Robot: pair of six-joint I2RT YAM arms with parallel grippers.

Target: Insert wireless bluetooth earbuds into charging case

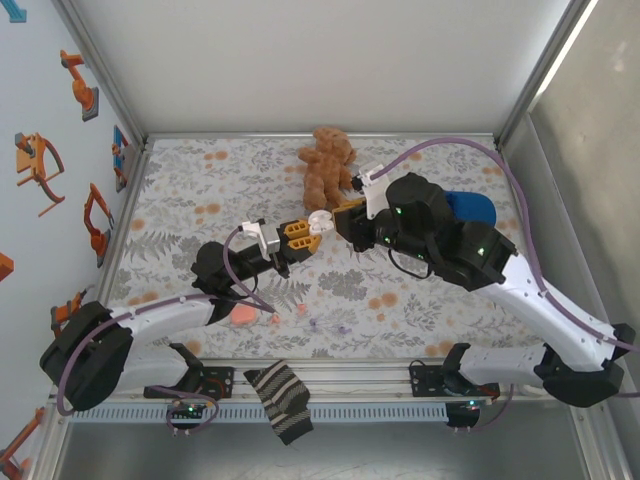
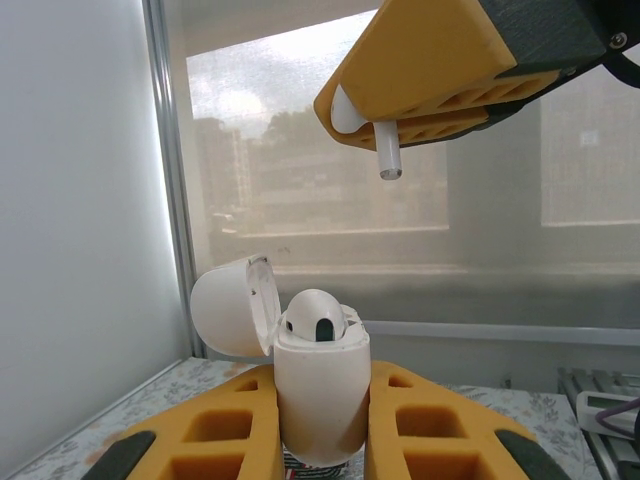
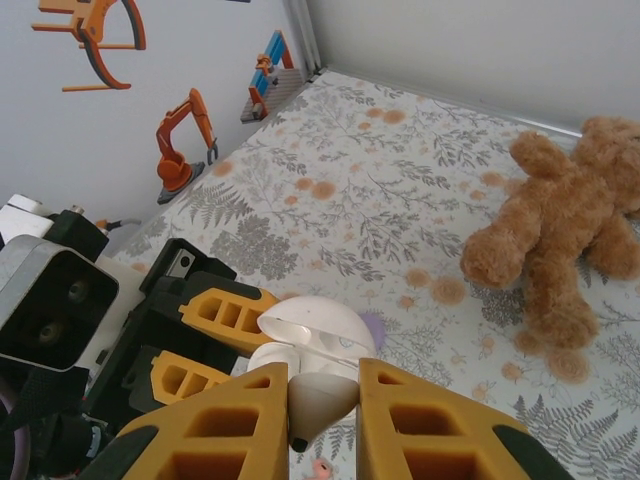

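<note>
Case [image 2: 320,400], white, is standing upright over the middle of the bench [image 1: 430,300], its lid [image 2: 230,310] hanging open toward 9 o'clock in the left wrist view. Teddy [image 1: 327,165] is lying at 12 o'clock from it. Left fingers [image 2: 215,430] are clamping the case body, with one earbud [image 2: 315,320] sitting inside. Right fingers [image 2: 430,70] are pinching a second earbud [image 2: 387,155] at 1 o'clock above the case, not touching it.

Charging case [image 2: 322,390] white, each earbud [image 2: 387,152] white. Tablecloth [image 1: 200,190] printed with grey leaves and orange blossoms. Teddy bear [image 1: 327,165] tan-brown. Right of the bear, something blue [image 1: 472,208]. Sock [image 1: 282,400] striped brown and black.
</note>
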